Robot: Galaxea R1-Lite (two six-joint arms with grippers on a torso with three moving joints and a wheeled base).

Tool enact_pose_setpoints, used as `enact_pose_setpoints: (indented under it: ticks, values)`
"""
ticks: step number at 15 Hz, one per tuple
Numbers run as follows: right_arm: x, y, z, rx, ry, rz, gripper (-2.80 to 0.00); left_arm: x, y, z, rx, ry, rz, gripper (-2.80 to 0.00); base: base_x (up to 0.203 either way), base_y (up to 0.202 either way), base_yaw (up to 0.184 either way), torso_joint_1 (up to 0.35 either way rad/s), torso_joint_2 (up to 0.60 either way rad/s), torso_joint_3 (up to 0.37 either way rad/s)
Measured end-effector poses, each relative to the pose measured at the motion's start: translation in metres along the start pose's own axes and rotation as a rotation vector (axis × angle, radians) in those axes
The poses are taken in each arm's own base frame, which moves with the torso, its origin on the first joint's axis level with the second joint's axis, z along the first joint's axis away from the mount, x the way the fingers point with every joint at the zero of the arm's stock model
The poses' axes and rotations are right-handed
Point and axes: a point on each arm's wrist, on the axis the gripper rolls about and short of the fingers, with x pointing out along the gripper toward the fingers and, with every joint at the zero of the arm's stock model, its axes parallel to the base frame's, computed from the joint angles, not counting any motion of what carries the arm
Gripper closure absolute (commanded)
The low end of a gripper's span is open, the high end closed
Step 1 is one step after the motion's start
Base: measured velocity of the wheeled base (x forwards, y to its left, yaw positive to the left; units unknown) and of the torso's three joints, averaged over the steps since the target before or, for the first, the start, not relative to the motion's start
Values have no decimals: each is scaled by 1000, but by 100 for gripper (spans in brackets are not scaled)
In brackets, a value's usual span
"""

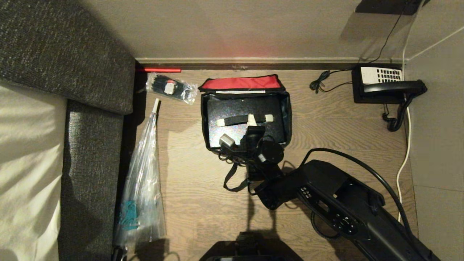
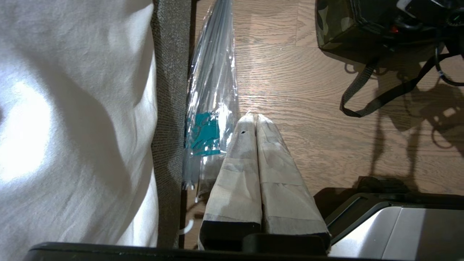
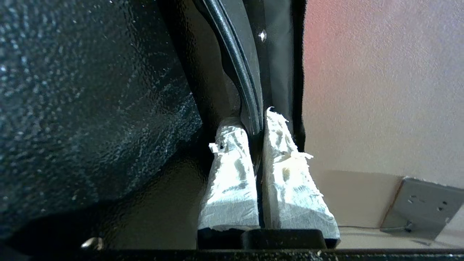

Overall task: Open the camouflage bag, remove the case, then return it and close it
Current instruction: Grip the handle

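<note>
The camouflage bag (image 1: 286, 108) sits open on the wooden floor (image 1: 326, 119) close to the baseboard, its lid thrown back toward the wall so the red lining (image 1: 242, 83) faces up. Inside it lies the case (image 1: 232, 108), flat and black with a speckled surface, filling nearly the whole width of the bag. Across the top of the case runs its black handle (image 1: 235, 120) with white ends.

The right gripper (image 1: 252, 125) reaches down into the bag from the near side and is clamped on the handle toward its right end. In the right wrist view its white-wrapped fingers (image 3: 228, 174) are pressed nearly together with the thin black handle (image 3: 243, 79) caught between them, and the glittery face of the case (image 3: 90, 101) fills the space beside them. A black strap (image 1: 233, 181) of the bag trails loose on the floor under the right arm.

The left gripper (image 2: 256, 117) hangs low beside the sofa, away from the bag, its taped fingers closed against each other and holding nothing.

Left of the bag, a small clear packet of dark items (image 1: 170, 88) lies near the wall, and a long clear folded umbrella (image 1: 143, 181) stretches along the foot of the grey sofa (image 1: 90, 72). A black telephone (image 1: 388, 85) with a coiled cord stands in the corner, well to the right.
</note>
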Motion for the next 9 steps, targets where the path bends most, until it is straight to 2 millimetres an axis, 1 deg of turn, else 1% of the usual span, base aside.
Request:
enact_pose_setpoints:
  ticks: [4,9]
  values:
    - [0,-3,0,-1,-5,-1,0,0,0,0,0,0,1,0,0,0,0,0,0,0]
    - [5,-21,4,10,-66,-33,0,0,0,0,0,0,1,0,0,0,0,0,0,0]
